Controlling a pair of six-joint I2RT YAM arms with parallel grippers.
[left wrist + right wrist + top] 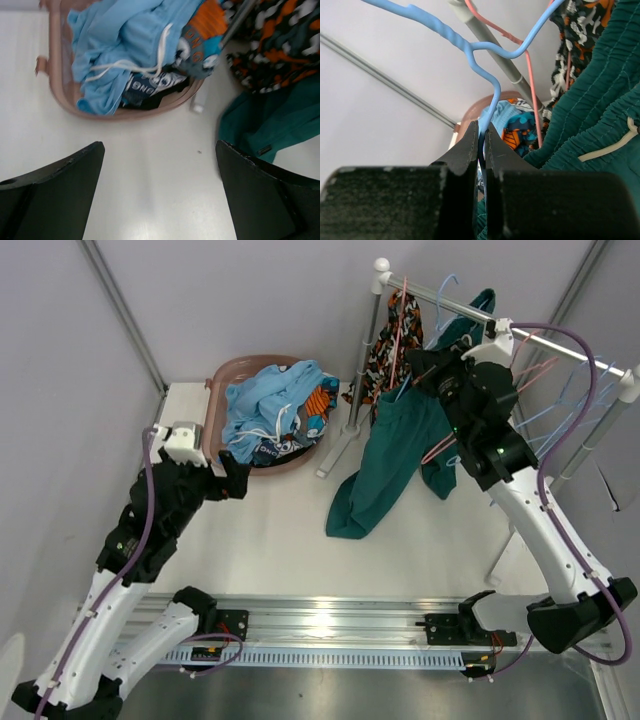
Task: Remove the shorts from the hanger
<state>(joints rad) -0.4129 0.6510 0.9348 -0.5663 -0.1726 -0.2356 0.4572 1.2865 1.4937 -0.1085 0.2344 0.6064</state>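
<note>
- While the table point(300, 530) carries everything, the work sits at its far right, where the rack point(455, 308) stands with its rail slanting across the corner.
- Teal shorts point(385, 465) are the largest garment. They hang from the rail end of the rack and trail down so that their legs lie on the table, so they are not yet free of a hanger.
- A pink basket point(222, 380) sits at the far left, within the left arm's reach, as the place for shorts already taken off.
- Light blue shorts point(265, 405) lie heaped on top in it, with patterned shorts point(200, 35) and black shorts point(150, 100) tucked beneath.
- Camo shorts point(385, 355) hang at the rail's left end, just beside the teal pair, and look untouched.
- The blue hanger point(470, 47) rises above the right gripper, its twisted neck close to the rail. It seems to be the one carrying the teal shorts, though the fabric hides the join.
- A pink hanger point(532, 85) hangs just behind it, against the camo print.
- The right gripper point(481, 131) has its jaws pinched tight on the blue hanger's wire below the neck, probably to steady it while the waistband is worked off.
- The left gripper point(160, 146) hovers over bare table near the basket, jaws spread wide and holding nothing, seemingly ready to take the fabric.
</note>
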